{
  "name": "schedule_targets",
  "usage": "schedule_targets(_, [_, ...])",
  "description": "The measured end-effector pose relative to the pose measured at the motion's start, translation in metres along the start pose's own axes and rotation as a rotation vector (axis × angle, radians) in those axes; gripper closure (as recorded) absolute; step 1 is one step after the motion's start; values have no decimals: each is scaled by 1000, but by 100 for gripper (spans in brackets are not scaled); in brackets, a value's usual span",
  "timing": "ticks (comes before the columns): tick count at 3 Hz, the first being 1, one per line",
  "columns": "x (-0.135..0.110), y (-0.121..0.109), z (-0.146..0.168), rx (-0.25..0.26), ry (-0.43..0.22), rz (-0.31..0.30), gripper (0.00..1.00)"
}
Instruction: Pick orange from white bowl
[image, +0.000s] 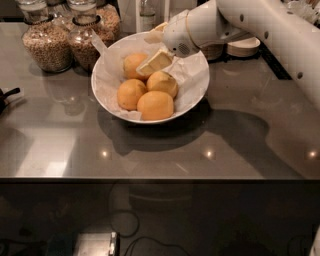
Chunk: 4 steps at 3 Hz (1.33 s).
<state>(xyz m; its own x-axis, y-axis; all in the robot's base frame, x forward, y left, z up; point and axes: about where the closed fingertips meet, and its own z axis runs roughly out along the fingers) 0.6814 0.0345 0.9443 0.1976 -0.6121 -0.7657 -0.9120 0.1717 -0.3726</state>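
The white bowl (196, 103), lined with crinkled white paper, sits at the back middle of the grey counter. It holds several yellow-orange oranges: one at the back (131, 64), one at the right (162, 84), one at the left (131, 94) and one in front (156, 105). My gripper (151, 50) reaches in from the upper right on the white arm and hangs over the bowl's back part. It is open. Its lower finger (154, 63) lies beside the back orange, just above the right one. It holds nothing.
Two glass jars of grain (47, 42) (87, 37) stand just left of the bowl at the back. Small stacked white bowls (242, 47) sit behind the arm at the right. A dark object (7, 95) pokes in at the left edge. The counter's front edge runs across the middle.
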Motion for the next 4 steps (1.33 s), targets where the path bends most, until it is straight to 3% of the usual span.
schedule_targets(2, [18,4,30,-45,7,42,31])
schedule_targets(4, [32,-10,40,-21,17,74,38])
